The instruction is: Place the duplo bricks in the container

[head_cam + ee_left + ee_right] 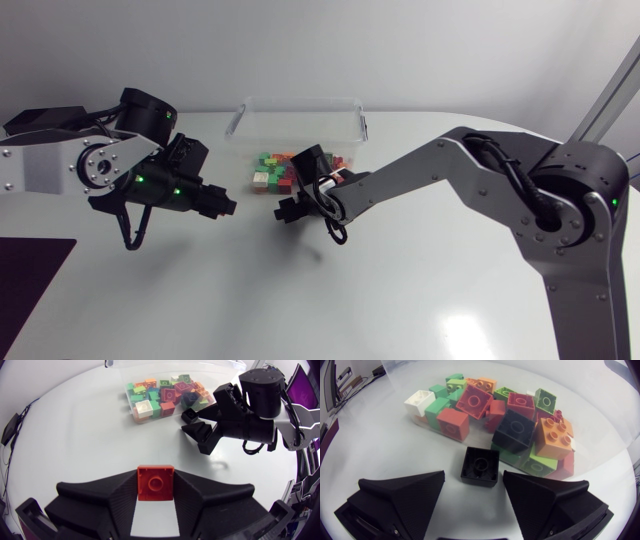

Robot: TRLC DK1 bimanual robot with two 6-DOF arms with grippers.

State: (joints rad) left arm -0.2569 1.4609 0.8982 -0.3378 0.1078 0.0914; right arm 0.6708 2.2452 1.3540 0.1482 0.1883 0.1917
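At the table's middle, the black brick (480,466) lies at 12 o'clock of the right gripper (474,480), just ahead of its parted fingers and just short of the container (300,100), while the left gripper (225,203), at the table's 9 o'clock, clamps a red brick (155,482).

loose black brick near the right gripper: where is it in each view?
Head view: not distinguishable, probably hidden under the right gripper.
Left wrist view: black brick on the table at the right gripper's tips, beside the brick pile.
Right wrist view: black brick, hollow side up, just ahead of the open gripper.
Shared landmark: white brick at the pile's edge.
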